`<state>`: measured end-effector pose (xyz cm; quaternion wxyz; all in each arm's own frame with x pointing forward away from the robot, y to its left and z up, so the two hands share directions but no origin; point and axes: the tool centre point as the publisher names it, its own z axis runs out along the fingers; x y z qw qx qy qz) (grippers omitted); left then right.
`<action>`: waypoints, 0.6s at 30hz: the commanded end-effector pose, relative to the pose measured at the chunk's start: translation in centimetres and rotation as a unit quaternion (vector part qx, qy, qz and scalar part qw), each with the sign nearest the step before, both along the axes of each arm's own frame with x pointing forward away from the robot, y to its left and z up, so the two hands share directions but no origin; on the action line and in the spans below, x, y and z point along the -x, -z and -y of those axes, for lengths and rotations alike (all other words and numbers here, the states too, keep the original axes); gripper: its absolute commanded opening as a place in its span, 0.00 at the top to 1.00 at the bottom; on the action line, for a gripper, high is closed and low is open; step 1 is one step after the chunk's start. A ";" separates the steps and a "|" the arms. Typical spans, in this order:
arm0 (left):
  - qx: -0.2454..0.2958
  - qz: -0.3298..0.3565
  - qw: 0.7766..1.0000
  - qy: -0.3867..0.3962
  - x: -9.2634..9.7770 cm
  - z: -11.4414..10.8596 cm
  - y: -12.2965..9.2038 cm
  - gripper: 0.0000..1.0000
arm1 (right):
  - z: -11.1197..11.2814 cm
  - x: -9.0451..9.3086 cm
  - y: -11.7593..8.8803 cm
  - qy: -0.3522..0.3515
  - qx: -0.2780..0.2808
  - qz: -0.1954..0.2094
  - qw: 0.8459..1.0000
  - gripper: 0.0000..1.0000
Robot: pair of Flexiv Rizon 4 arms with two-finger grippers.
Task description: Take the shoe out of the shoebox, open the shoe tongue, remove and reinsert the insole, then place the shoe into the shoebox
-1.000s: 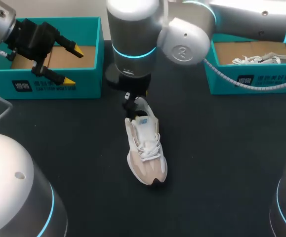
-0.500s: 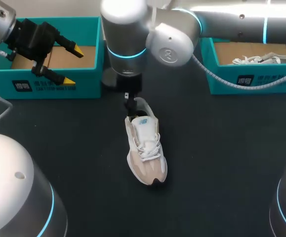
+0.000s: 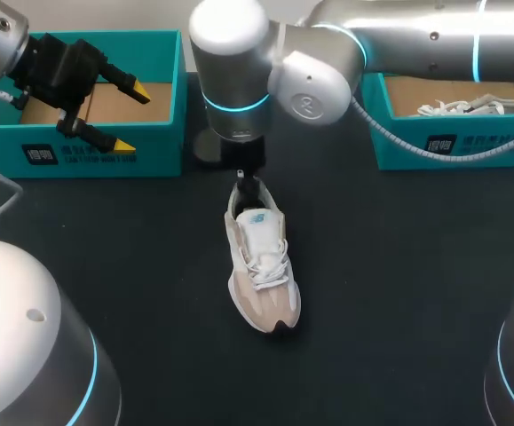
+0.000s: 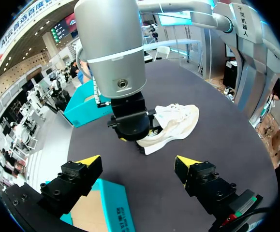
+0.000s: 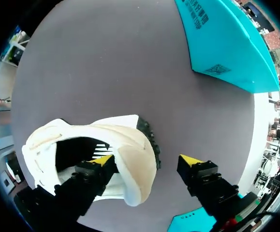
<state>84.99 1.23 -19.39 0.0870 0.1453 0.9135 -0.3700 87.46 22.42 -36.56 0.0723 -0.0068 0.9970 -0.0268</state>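
The shoe (image 3: 258,257) lies on the tabletop (image 3: 399,293), toe near. The right pincer (image 5: 146,162) is released, straddling the heel. The left pincer (image 3: 130,115) is released over the far-left box (image 3: 163,151).

Left gripper (image 3: 130,115) and right gripper (image 5: 147,162) both hold fingers apart

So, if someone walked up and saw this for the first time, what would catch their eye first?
Most likely the pale shoe lying alone in the middle of the dark table, with the right gripper open at its heel, one finger inside the opening and the other outside. Next come the teal boxes at the far side: the left gripper hangs open over the left shoebox, and a second shoe lies in the right shoebox.
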 end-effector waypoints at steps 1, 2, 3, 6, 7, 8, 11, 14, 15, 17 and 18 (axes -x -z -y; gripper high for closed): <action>-0.001 0.000 1.000 0.001 0.0 -0.1 0.0 0.00 | -0.4 -0.6 1.1 0.002 0.003 -0.002 1.000 0.64; -0.001 0.000 1.000 0.001 0.0 -0.1 0.0 0.00 | -0.4 -0.7 1.2 0.003 0.006 -0.001 1.000 0.82; -0.001 0.000 1.000 0.001 0.0 -0.1 0.0 0.00 | -0.4 -0.7 1.3 0.003 0.006 -0.001 1.000 0.96; -0.001 0.000 1.000 0.001 0.0 -0.1 0.0 0.00 | -0.3 -0.8 1.5 0.007 0.012 0.001 1.000 1.00; -0.001 0.000 1.000 0.001 0.0 -0.1 0.0 0.00 | -0.2 -0.8 1.7 0.010 0.014 0.002 1.000 1.00; -0.001 0.000 1.000 0.001 0.0 -0.1 0.0 0.00 | -0.2 -0.8 1.8 0.013 0.017 0.004 1.000 1.00; -0.001 0.000 1.000 0.001 0.0 -0.1 0.0 0.00 | -0.1 -0.6 1.8 0.035 0.023 0.015 0.999 1.00; -0.001 0.000 1.000 0.001 0.0 -0.1 0.0 0.00 | 0.3 -0.4 1.3 0.055 0.027 0.025 0.998 1.00; -0.001 0.000 1.000 0.001 0.0 -0.1 0.0 0.00 | 0.4 -0.3 0.9 0.058 0.029 0.028 0.998 1.00; -0.001 0.000 1.000 0.001 0.0 -0.1 0.0 0.00 | 0.6 -0.1 0.0 0.071 0.021 0.030 0.997 1.00; -0.001 0.000 1.000 0.001 0.0 -0.1 0.0 0.00 | 0.8 0.0 -0.9 0.075 0.015 0.037 0.996 1.00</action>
